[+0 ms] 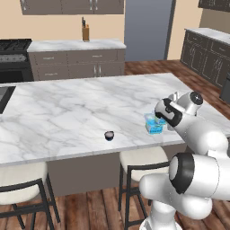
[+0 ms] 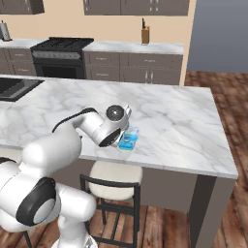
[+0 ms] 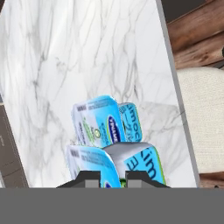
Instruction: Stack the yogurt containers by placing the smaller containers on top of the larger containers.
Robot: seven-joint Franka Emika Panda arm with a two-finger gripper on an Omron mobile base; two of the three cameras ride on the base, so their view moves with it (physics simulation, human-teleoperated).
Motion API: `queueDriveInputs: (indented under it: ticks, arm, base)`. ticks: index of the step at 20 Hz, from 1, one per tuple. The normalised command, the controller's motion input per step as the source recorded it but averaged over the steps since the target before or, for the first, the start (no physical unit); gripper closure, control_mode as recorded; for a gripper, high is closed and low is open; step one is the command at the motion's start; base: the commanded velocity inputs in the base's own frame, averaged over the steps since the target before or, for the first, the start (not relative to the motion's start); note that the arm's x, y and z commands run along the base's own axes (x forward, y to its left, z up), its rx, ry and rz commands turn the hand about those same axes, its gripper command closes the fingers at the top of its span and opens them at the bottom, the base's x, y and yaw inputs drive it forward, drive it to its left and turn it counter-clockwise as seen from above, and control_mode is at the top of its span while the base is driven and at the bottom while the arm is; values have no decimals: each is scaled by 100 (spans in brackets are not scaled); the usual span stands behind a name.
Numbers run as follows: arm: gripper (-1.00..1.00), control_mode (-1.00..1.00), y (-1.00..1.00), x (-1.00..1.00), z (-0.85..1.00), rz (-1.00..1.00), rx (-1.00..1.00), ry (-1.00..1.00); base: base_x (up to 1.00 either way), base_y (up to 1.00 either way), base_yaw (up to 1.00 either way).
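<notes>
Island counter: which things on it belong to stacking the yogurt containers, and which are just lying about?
Job: near blue yogurt tub, right at the fingers; far blue yogurt tub beyond it.
Lying about: small dark cup, standing apart on the counter.

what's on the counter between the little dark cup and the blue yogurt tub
Nothing. In the left base view, only bare marble countertop separates the small dark cup from the light-blue yogurt tub.
</notes>
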Motion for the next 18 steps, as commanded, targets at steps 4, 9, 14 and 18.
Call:
queueDriveInputs:
  ticks: [4,9,14,18]
  arm:
    - [100,-100,0,18,-5,0,0,-1]
    - [100,-100,0,20,-1,-1,0,-4]
    - [100,-100,0,18,-1,-1,0,-4]
    - [100,-100,0,16,-5,-1,0,-3]
  base:
    - [0,0,0]
    - [0,0,0]
    - [0,0,0]
    - [0,0,0]
